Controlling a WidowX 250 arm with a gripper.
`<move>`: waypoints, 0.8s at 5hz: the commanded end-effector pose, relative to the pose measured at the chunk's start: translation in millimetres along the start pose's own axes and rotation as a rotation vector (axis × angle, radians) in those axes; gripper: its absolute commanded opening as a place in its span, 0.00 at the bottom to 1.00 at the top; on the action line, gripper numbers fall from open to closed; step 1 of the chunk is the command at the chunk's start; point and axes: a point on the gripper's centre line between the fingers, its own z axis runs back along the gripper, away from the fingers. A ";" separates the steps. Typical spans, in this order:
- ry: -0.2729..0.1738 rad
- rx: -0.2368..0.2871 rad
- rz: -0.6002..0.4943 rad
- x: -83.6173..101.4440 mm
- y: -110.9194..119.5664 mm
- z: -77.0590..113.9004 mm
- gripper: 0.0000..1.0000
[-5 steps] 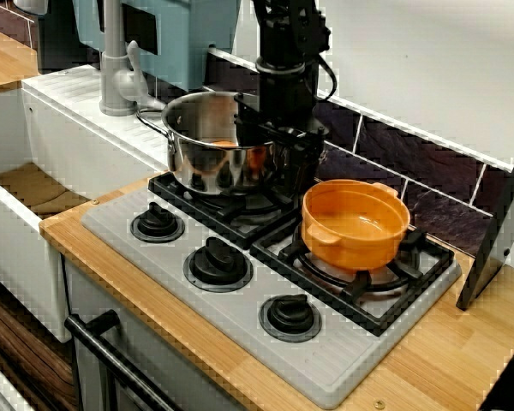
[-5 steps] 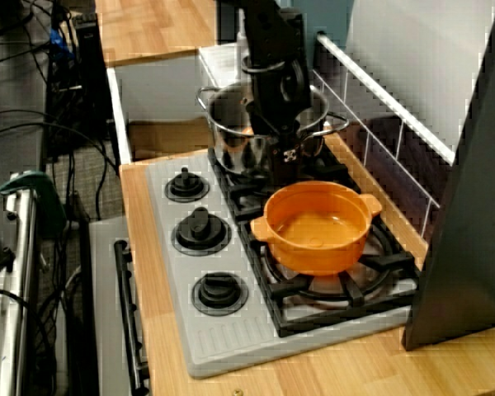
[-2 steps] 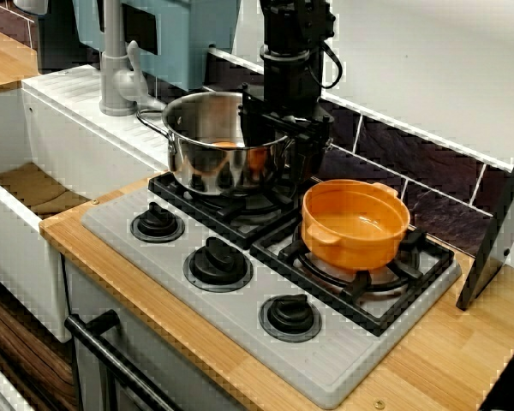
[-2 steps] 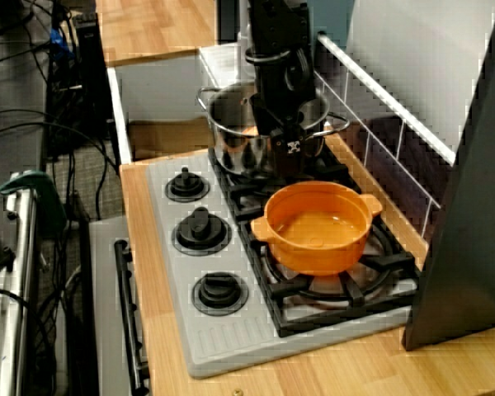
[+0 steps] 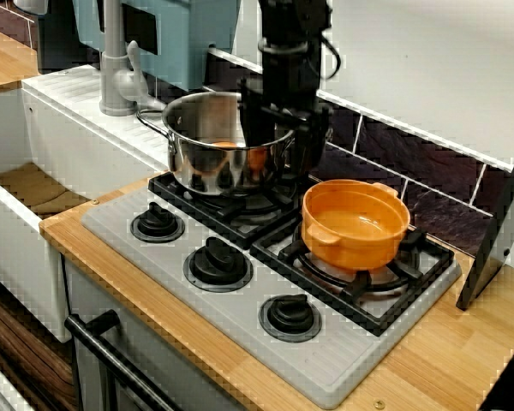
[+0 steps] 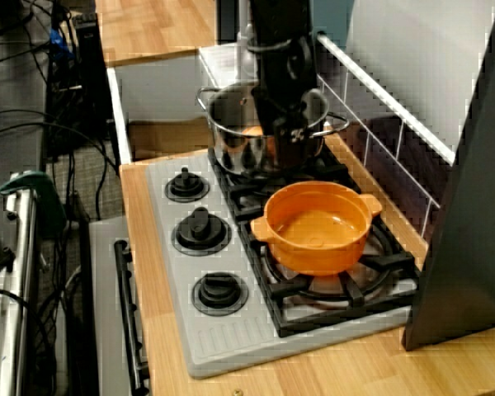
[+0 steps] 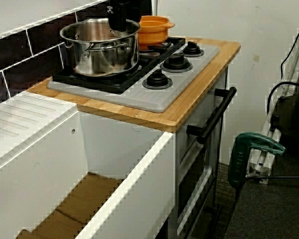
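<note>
We see the hand (image 5: pixel 283 147) spread open, holding nothing, over the steel pot (image 5: pixel 207 161) right rim; orange pot (image 5: pixel 355 224) sits just right.

The black fingers (image 5: pixel 254 128) hang spread apart over the right edge of the shiny pot (image 5: pixel 201 167). An orange pot (image 5: pixel 355 224) sits just beside it on the stove (image 5: pixel 240 318).

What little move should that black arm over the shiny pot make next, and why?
Probably a short lift straight up. The black gripper hangs low at the rim of the shiny steel pot, jaws spread and seemingly empty, perhaps one finger on each side, and the orange plastic pot stands close beside. Rising first should clear both.
</note>
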 end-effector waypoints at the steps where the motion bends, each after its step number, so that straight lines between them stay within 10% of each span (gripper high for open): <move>1: -0.109 -0.019 0.034 7.4 15.1 44.4 1.00; 4: -0.147 -0.033 0.099 7.7 43.5 67.9 1.00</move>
